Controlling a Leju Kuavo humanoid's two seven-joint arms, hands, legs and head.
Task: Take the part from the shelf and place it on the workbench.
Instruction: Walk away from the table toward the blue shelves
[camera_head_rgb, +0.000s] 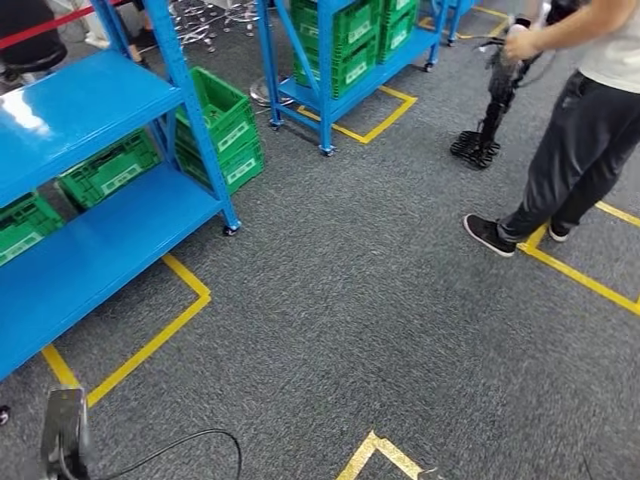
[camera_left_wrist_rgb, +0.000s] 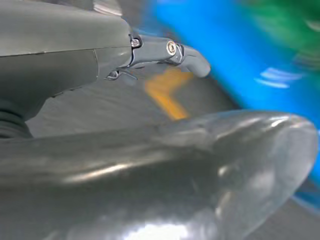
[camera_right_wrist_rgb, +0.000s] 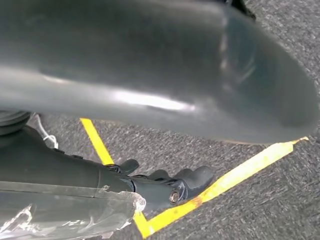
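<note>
- Blue-painted steel shelving (camera_head_rgb: 90, 240) fills the head view from nine to eleven o'clock, with flat, glossy boards; its far-left end is cut off by the frame.
- Green slatted plastic crates (camera_head_rgb: 226, 135) sit under and beside it, each with a white label whose writing is too small to read.
- A second blue rack with green crates (camera_head_rgb: 343, 45) stands at twelve o'clock on a yellow-taped square.
- Dark grey speckled carpet (camera_head_rgb: 355, 280) covers the floor, crossed by yellow tape lines (camera_head_rgb: 143, 345).
- At two o'clock a person in dark trousers (camera_head_rgb: 581, 150) stands cut off at the chest, holding a black jointed device (camera_head_rgb: 490, 105) that is hard to make out.
- A grey box with a black cable (camera_head_rgb: 64, 430), part of the left arm, shows at seven o'clock.
- The left hand (camera_left_wrist_rgb: 158, 125) shows a thick grey thumb and one extended dark finger with nothing between them; the background is motion-blurred.
- The right hand (camera_right_wrist_rgb: 158, 150) hangs over carpet and tape, fingers loosely curled, empty.
- I cannot tell which item on the shelves is the part.
</note>
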